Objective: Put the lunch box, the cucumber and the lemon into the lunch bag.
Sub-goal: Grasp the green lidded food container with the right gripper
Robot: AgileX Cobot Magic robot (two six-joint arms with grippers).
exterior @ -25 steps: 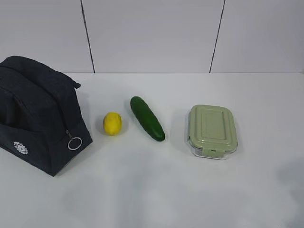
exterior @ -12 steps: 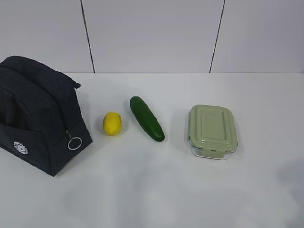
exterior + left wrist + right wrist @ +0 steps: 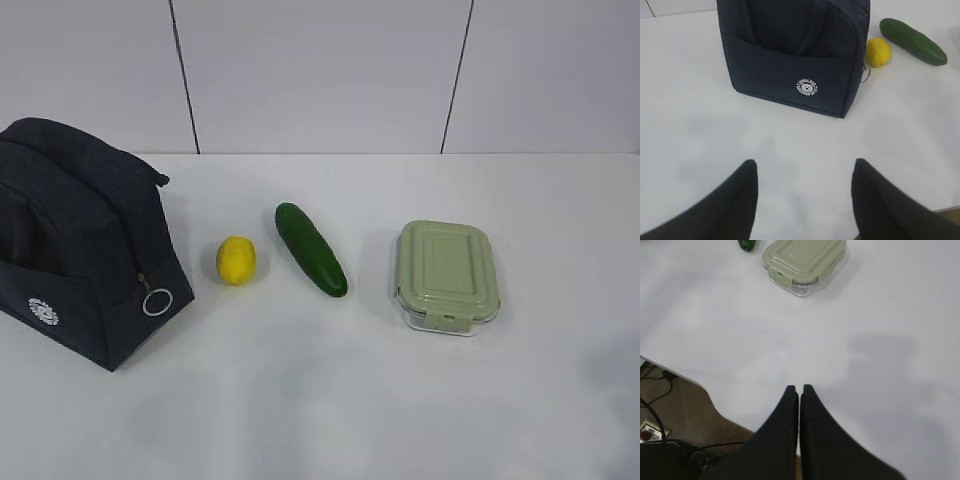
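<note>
Your left gripper point(image 3: 804, 172) hangs with its jaws spread wide and nothing between them, above bare table point(image 3: 700, 125). From it, the lunch bag point(image 3: 790, 55) stands at twelve o'clock, well apart, its white logo side facing you; the lemon point(image 3: 878, 51) sits just beside the bag's corner at one o'clock, and the cucumber point(image 3: 912, 34) lies beyond it. Your right gripper point(image 3: 799, 390) is pressed fully shut and empty, near the table edge, with the lunch box point(image 3: 805, 261) far off at twelve o'clock.

In the exterior view the bag's zipper ring point(image 3: 157, 301) hangs low on the end panel, and the top looks closed, so expect to open it first; the fabric is soft and will likely sag or slide unless you steady it.

The lemon looks firm, light and rounded: pinch across its middle or it may roll. The cucumber is stiff but smooth; take it mid-length, across the narrow width. The lunch box is rigid and probably the heaviest; grip across its short sides, near the clips.
</note>
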